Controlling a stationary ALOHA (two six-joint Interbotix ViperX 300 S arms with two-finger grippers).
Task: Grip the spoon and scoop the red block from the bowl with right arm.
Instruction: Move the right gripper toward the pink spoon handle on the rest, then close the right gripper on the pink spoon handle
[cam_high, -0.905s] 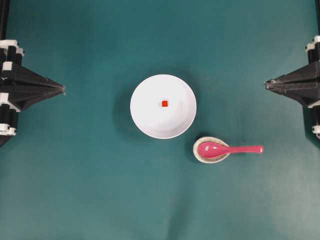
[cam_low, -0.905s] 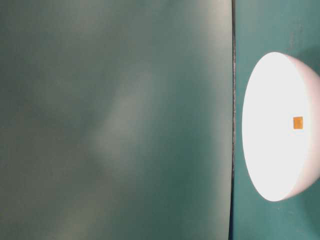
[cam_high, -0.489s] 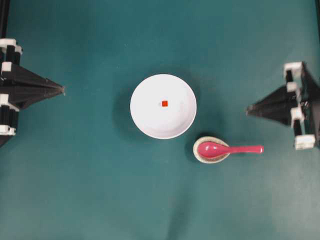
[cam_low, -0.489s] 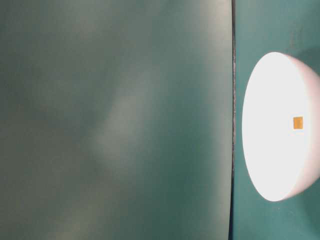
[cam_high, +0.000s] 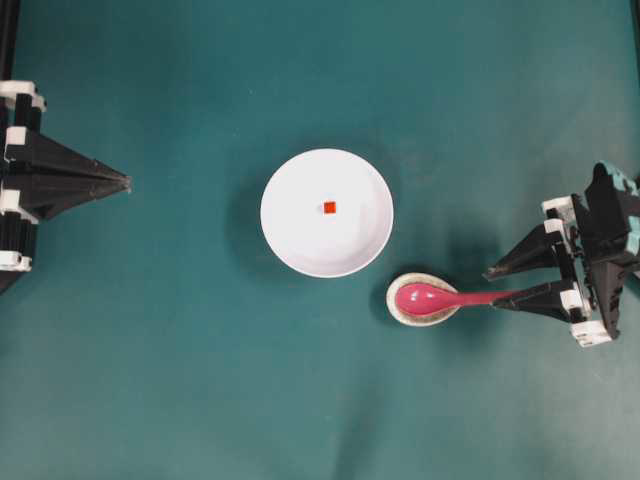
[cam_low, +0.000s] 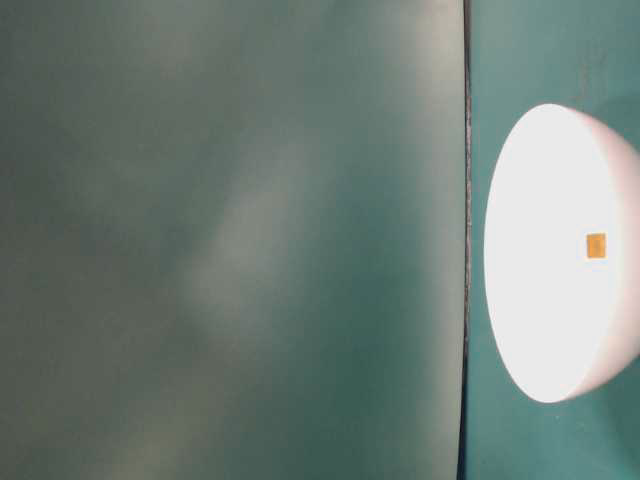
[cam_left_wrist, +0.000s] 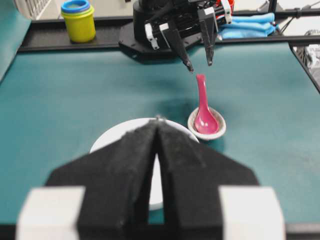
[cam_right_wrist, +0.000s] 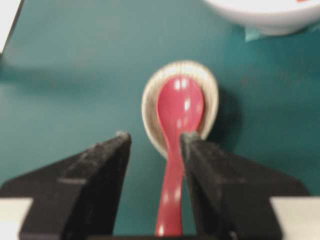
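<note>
The right gripper (cam_high: 492, 287) stands spread wide, its two black wedge-shaped fingers (cam_right_wrist: 95, 170) either side of the spoon's handle and grasping nothing. In the right wrist view the handle runs up between them, close against the right-hand finger; the blur there leaves it uncertain whether that finger touches it. The left gripper (cam_high: 127, 181) is clenched, its fingers pressed together to a point at the left edge of the bench (cam_high: 180, 380), well apart from everything else.

The spoon (cam_high: 440, 298) is glossy pink-magenta, with an oval scoop and a straight flat handle pointing right towards the right arm (cam_high: 600, 250). Its scoop lies in a small speckled cream oval dish (cam_high: 402, 312), just beside the bowl's lower right rim. The bowl (cam_high: 300, 240) is round, plain white and smooth, sitting near the middle of the bench. The red block (cam_high: 329, 207), a tiny red-orange cube, rests on the bowl's floor about at its centre.

The bench is covered in a matte teal surface. Wide open room lies to the left of the bowl and along the near and far sides. In the left wrist view a yellow pot with a blue lid (cam_left_wrist: 78, 20) and a folded blue cloth (cam_left_wrist: 250, 25) sit beyond the far edge.
</note>
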